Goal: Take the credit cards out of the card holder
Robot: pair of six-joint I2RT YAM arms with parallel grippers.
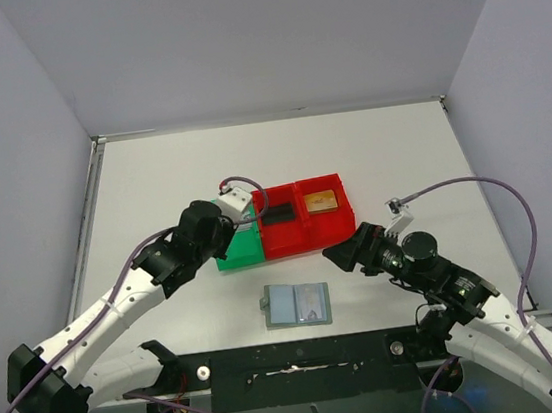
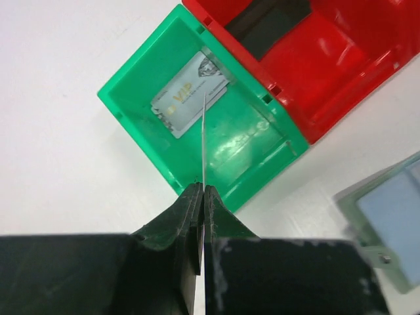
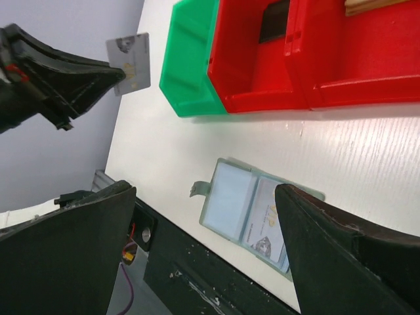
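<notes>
The card holder (image 1: 296, 305) lies open and flat near the table's front edge, and one credit card (image 3: 269, 224) shows in its right pocket. My left gripper (image 2: 203, 190) is shut on another credit card (image 2: 204, 131), seen edge-on, held above the green bin (image 2: 131, 111). A third credit card (image 2: 190, 95) lies flat inside that bin. In the right wrist view the held card (image 3: 129, 62) hangs in the left gripper (image 3: 118, 75). My right gripper (image 3: 203, 190) hovers open behind and to the right of the card holder (image 3: 230, 197) with nothing between its fingers.
Two red bins (image 1: 305, 233) stand joined to the right of the green bin (image 1: 241, 253). One holds a dark flat item (image 1: 279, 211), the other a tan one (image 1: 320, 201). The black mounting rail (image 1: 305, 364) runs just in front of the card holder.
</notes>
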